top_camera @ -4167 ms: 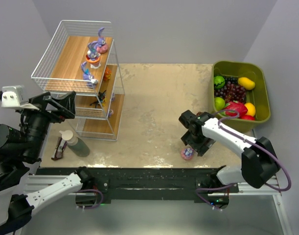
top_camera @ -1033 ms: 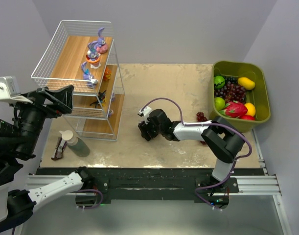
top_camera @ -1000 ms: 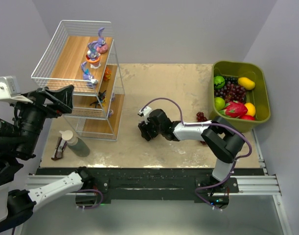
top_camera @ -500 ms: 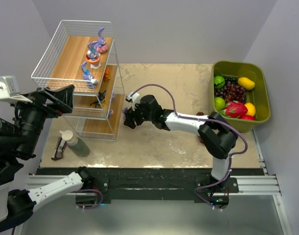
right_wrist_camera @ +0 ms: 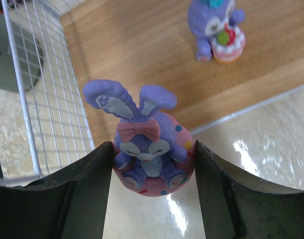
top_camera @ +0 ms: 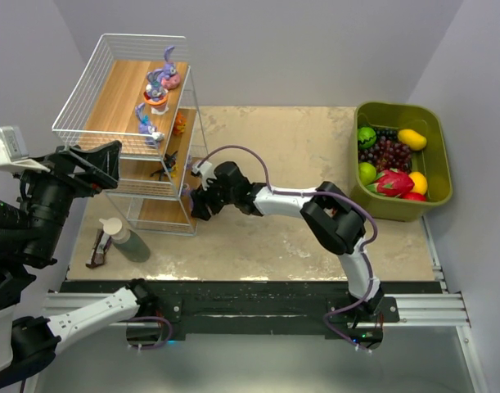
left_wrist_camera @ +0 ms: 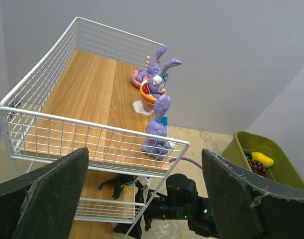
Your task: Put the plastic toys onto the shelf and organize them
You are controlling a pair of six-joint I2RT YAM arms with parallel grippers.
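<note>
My right gripper [top_camera: 199, 202] reaches to the front of the shelf's [top_camera: 92, 129] bottom tier and is shut on a purple bunny toy on a pink round base [right_wrist_camera: 151, 149]. A second purple bunny with a pink cake [right_wrist_camera: 216, 27] stands on the bottom board [right_wrist_camera: 142, 55]. On the top tier stand purple bunnies [left_wrist_camera: 156, 124] [top_camera: 160, 82]. An orange toy [top_camera: 179, 124] and a black insect toy [top_camera: 166, 166] sit on the middle tier. My left gripper [left_wrist_camera: 142, 199] is open, held high left of the shelf [left_wrist_camera: 82, 99].
An olive-green bin [top_camera: 434, 123] of large fruits is at the far right, with a dark grape bunch [top_camera: 335, 195] on the table beside it. A bottle [top_camera: 123, 237] and a small dark object [top_camera: 96, 248] lie in front of the shelf.
My right gripper picked the pink-based bunny up near the table's front edge and carried it left across the table to the shelf's bottom tier. The left arm has hardly moved.
</note>
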